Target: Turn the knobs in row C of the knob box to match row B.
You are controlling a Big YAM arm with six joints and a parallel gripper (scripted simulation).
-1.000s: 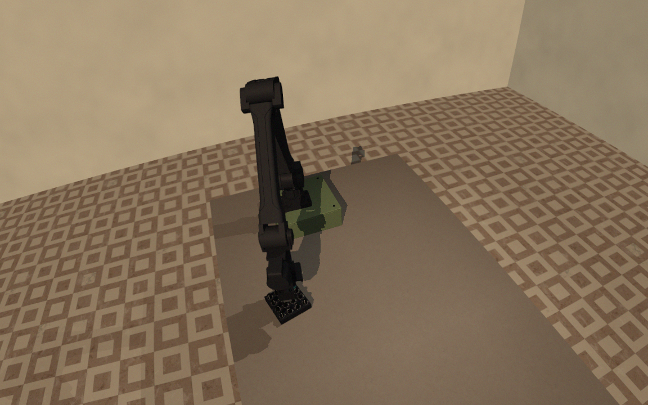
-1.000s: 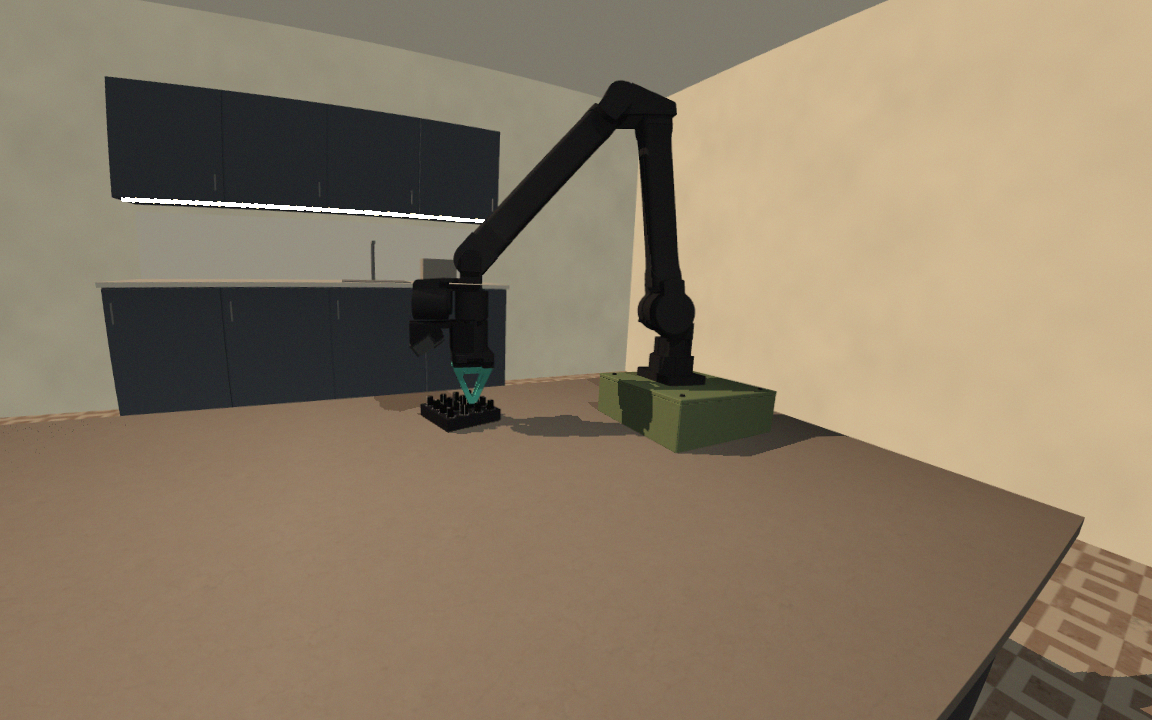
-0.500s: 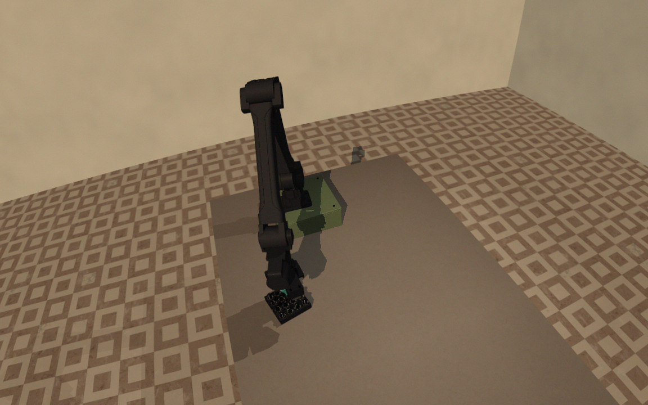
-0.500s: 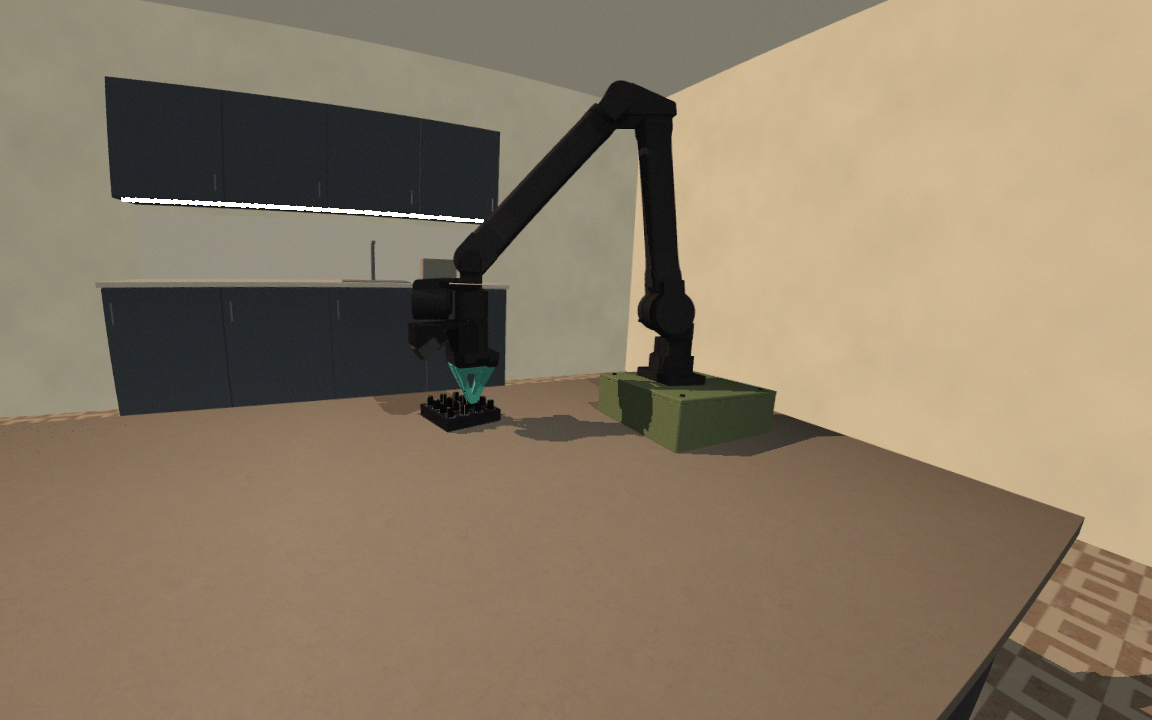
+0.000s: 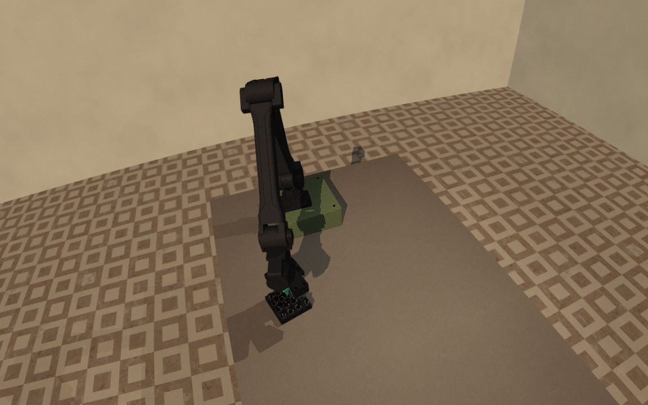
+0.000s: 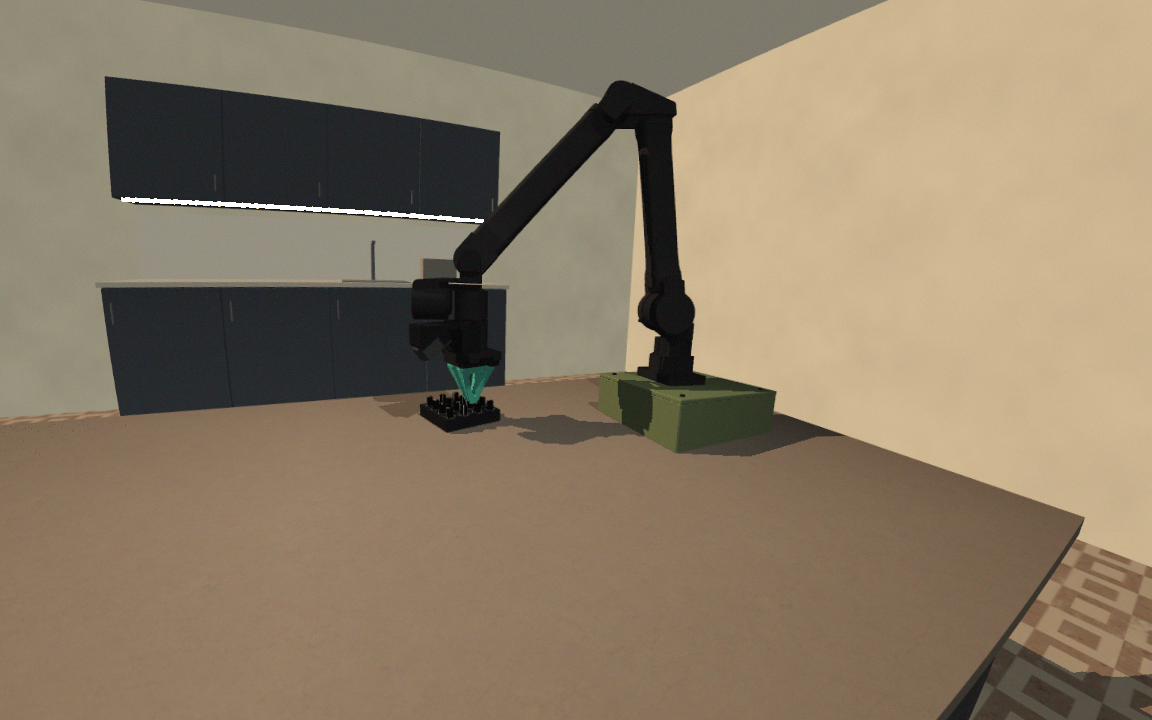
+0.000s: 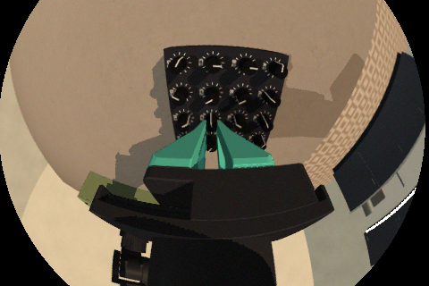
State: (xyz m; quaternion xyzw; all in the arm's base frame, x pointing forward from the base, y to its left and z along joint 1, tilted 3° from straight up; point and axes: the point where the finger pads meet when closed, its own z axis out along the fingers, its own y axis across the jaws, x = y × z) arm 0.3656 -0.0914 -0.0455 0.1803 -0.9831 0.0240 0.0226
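Note:
The black knob box [image 5: 293,318] [image 6: 448,425] [image 7: 228,48] stands on the table. In the wrist view its printed names lie left of the knobs, so the front is left, row A right and knob 1 at the top. My gripper [image 5: 286,291] [image 6: 473,402] [image 7: 211,125] points down with its teal fingers shut on knob C3 [image 7: 211,119], whose line points up in that view. C1 [image 7: 215,63] and B1 [image 7: 248,65] both point about right, toward the rear. B3 [image 7: 238,119] points down-right. C4 [image 7: 211,144] is partly hidden by the fingers.
The arm's green base block [image 5: 330,211] [image 6: 714,425] [image 7: 91,185] stands on the table [image 5: 391,302] [image 6: 383,555] behind the gripper. Neighbouring knobs stand close around the fingertips. Dark cabinets [image 6: 276,344] stand along the far wall.

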